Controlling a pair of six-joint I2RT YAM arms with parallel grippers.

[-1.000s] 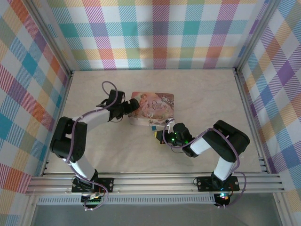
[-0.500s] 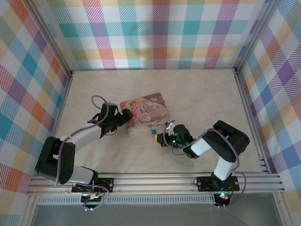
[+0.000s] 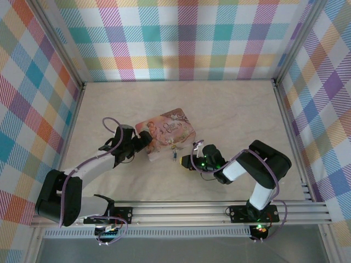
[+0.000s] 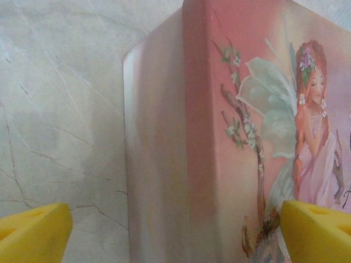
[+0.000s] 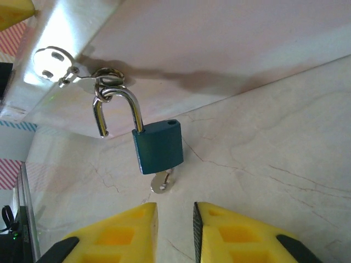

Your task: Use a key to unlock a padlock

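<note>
Marble worktop (image 3: 236, 109), centre: left gripper (image 4: 175, 230) wide astride tin (image 4: 219, 82); right gripper (image 5: 174, 211) narrow, empty, facing sprung padlock (image 5: 158, 148), key (image 5: 162, 181) seated. You are seemingly finishing; steady tin.

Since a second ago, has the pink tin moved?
Yes. The pink tin slid left and slightly toward the front rail. It also turned, so its right end now angles toward the back wall.

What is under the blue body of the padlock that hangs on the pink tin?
A small silvery key sticks out of the bottom of the padlock. Its blade is hidden inside the body.
</note>
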